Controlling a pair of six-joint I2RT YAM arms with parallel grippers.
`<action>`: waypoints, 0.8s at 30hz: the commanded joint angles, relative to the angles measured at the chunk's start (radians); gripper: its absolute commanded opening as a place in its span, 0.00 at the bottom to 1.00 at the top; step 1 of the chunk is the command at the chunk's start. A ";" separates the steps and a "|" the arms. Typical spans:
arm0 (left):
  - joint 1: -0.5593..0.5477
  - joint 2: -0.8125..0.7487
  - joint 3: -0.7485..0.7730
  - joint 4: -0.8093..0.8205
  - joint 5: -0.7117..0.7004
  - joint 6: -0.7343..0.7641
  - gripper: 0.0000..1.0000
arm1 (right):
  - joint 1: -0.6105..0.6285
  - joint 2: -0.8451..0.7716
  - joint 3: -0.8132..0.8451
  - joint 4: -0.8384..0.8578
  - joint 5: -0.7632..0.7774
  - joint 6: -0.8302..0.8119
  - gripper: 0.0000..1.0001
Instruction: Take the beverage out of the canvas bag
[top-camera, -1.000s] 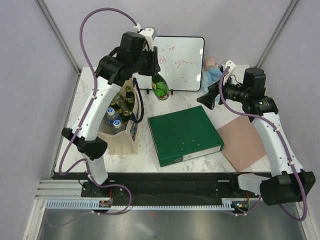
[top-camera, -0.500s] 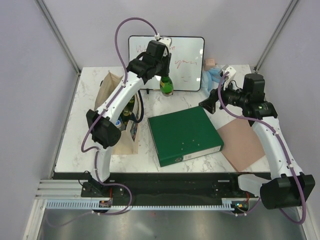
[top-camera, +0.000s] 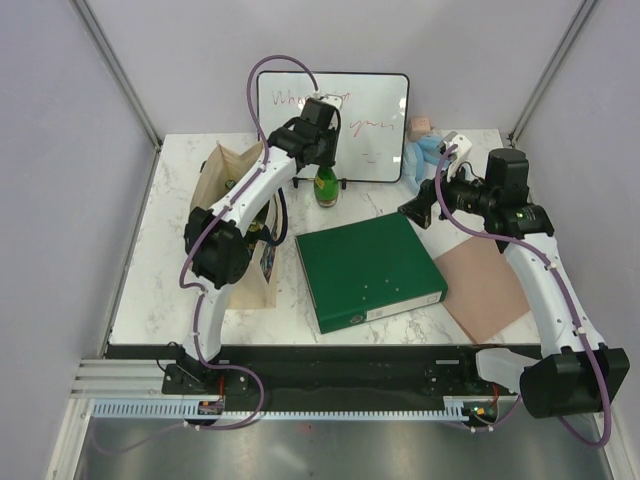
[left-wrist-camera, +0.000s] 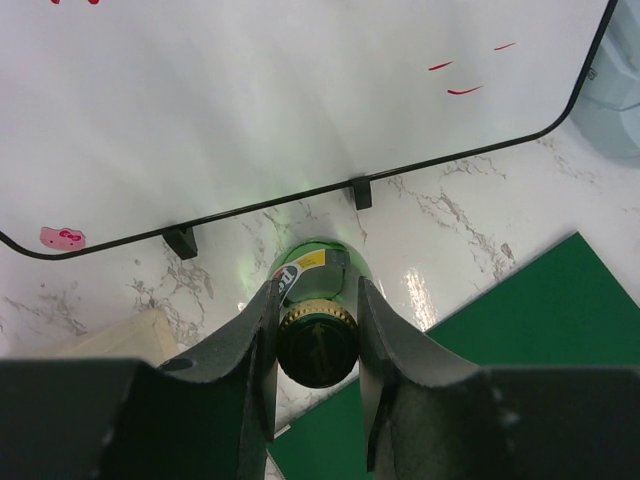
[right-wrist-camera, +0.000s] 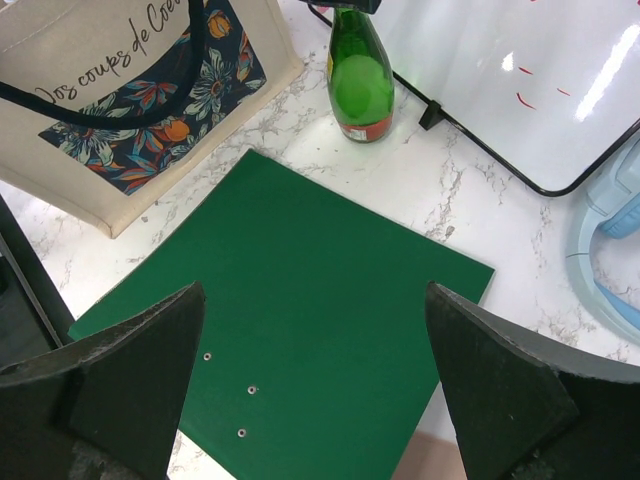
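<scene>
A white marble table (top-camera: 160, 260) is seen, with a green binder (top-camera: 368, 268) lying flat near its middle. Beyond the binder's far edge a whiteboard (top-camera: 375, 110) is propped upright; red handwriting is carried on it, of which only "you" can be made out. The canvas bag (top-camera: 255, 290) is stood upright just left of the binder, and "os coups de Co" can be read above its floral print in the right wrist view. A brown sheet (top-camera: 485, 290) is laid just right of the binder.

The beverage, a green glass bottle (top-camera: 326, 186), is stood upright outside the bag, beyond the binder's far left corner; its labels cannot be read. Its neck is clamped by the left gripper (left-wrist-camera: 316, 292). The right gripper (right-wrist-camera: 312, 295) is held spread wide above the binder, with nothing grasped.
</scene>
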 joint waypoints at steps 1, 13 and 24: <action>0.014 -0.030 0.008 0.175 -0.033 0.041 0.02 | -0.002 0.011 -0.001 0.029 -0.013 -0.017 0.98; 0.017 -0.070 -0.073 0.178 -0.055 0.047 0.80 | -0.002 0.043 0.026 0.005 -0.033 -0.042 0.98; 0.017 -0.439 -0.166 0.137 -0.009 -0.010 0.97 | 0.164 0.197 0.293 -0.262 -0.035 -0.263 0.98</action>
